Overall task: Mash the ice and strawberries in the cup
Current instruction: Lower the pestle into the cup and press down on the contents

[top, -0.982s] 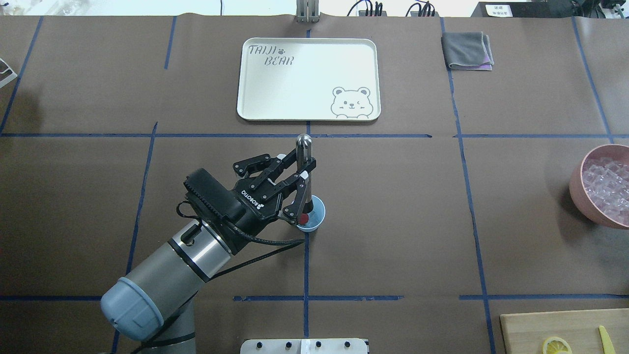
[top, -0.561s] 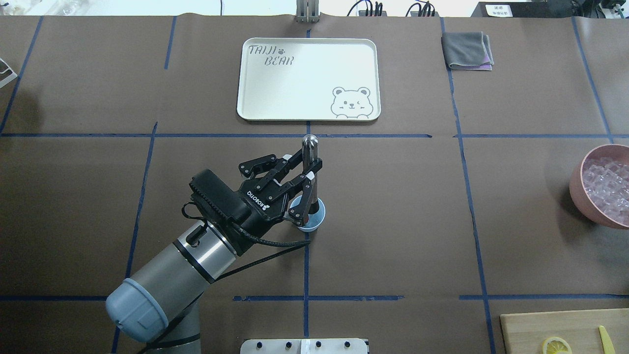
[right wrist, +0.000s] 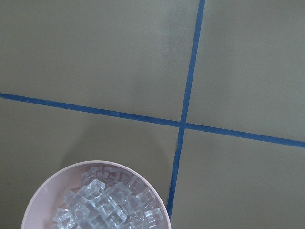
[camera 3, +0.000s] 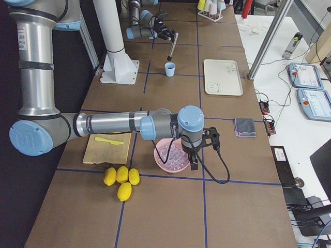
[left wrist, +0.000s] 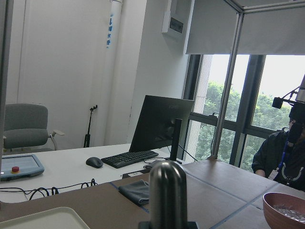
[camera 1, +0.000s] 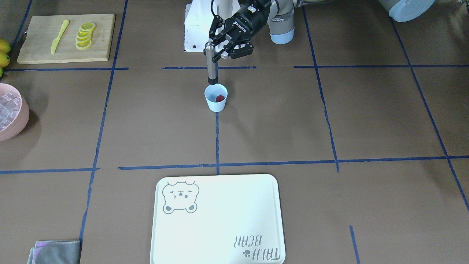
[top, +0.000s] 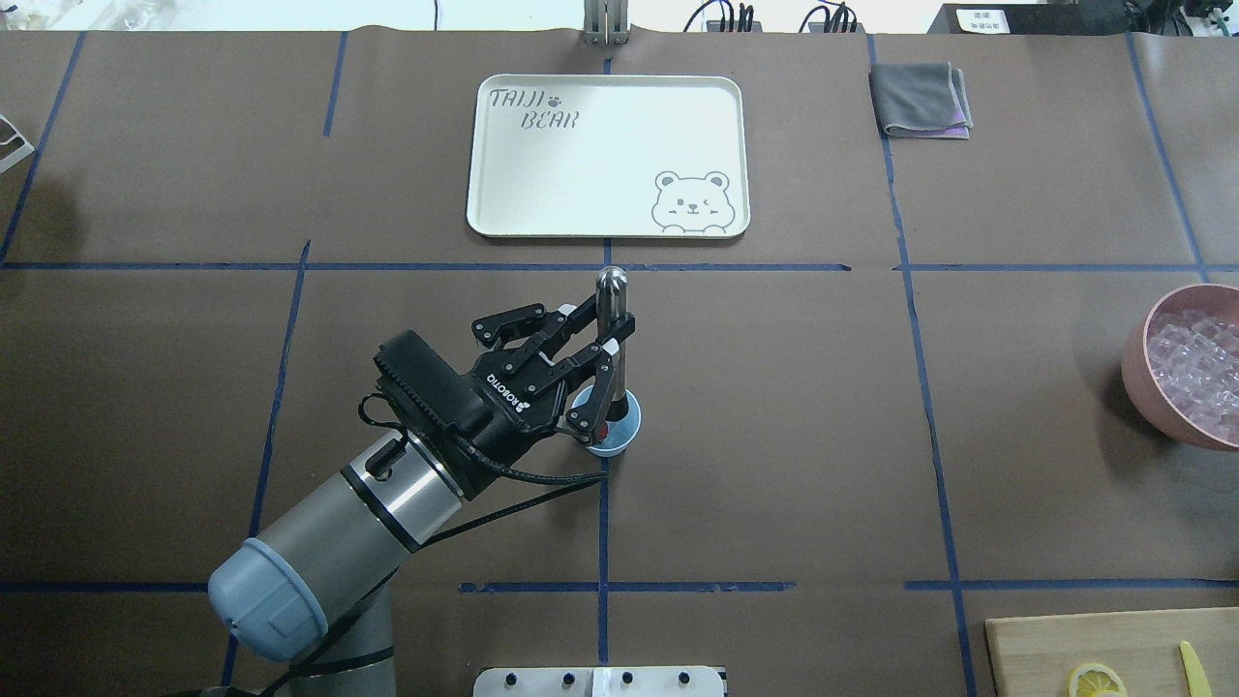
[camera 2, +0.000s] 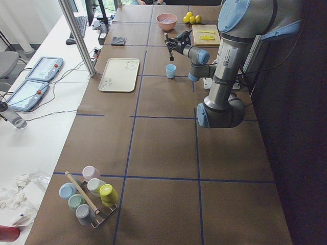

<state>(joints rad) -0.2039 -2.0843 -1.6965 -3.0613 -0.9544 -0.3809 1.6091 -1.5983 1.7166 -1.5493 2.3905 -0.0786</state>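
The left gripper (top: 598, 334) has its jaws closed on the shaft of a brushed-steel, round-topped muddler (camera 1: 210, 60), held roughly upright over the small pale blue plastic cup (camera 1: 215, 103). The small red strawberry (camera 1: 219, 98) lies inside the cup, towards one side of the bottom. The clear faceted ice (right wrist: 105, 205) that shows is heaped in a large pink round bowl (right wrist: 50, 187), well apart from the cup, with the right gripper (camera 3: 196, 157) above it.

The main risk is the cup itself. It stands free on the brown paper-covered surface (top: 774, 436) with nothing bracing it, and it looks light. In the front-facing view the muddler's dark lower end sits at the rim on the robot's side of the cup, not over its middle. A push down from there could catch the rim and tip the cup or slide it. The round berry could also squirt aside instead of crushing.

I cannot tell whether the muddler's end is just inside the cup or just above the rim. The overhead view has the gripper's linkage across part of the cup. No ice is made out in the cup, though it is too small to be sure. The right gripper's jaws are wide open. The left wrist view shows only the muddler's top.
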